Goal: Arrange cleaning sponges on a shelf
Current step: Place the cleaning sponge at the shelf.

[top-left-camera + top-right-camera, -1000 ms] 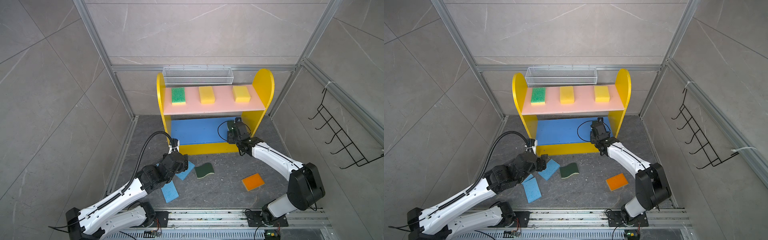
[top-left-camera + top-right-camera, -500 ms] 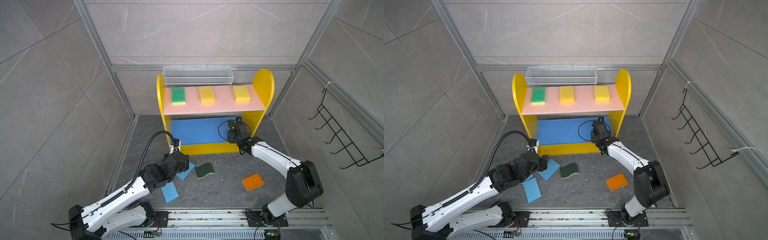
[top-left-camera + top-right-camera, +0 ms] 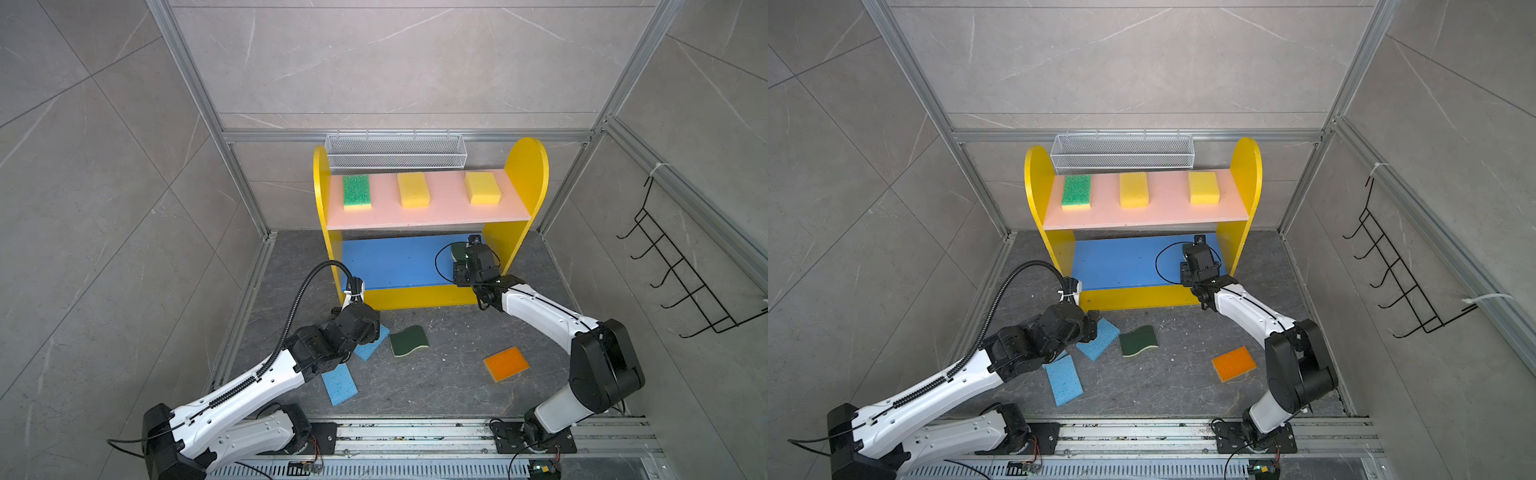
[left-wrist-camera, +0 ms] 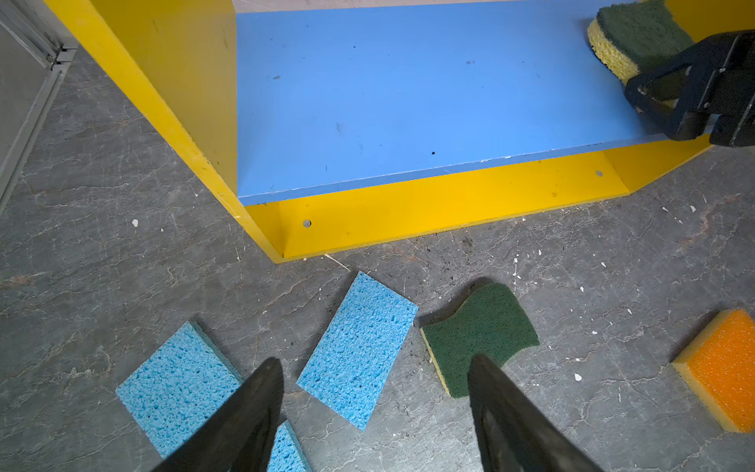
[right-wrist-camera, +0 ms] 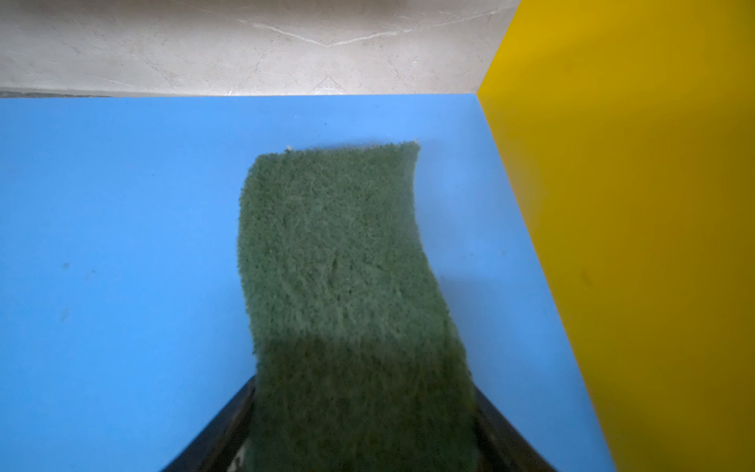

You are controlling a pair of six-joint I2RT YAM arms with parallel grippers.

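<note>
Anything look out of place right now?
Five sponges lie scattered askew on the floor: three light-blue sponges, a wavy green sponge, an orange sponge, amid white crumbs. The right gripper holds a second green sponge inside the shelf.

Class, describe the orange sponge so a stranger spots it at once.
Find the yellow shelf. On the floor before it, beside the right arm, lies a sponge. Only it is orange: nearby lie blue sponges and a dark green sponge.

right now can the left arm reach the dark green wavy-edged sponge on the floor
Probably yes: the left hand hovers open just beside the dark green wavy-edged sponge, and nothing covers it.
</note>
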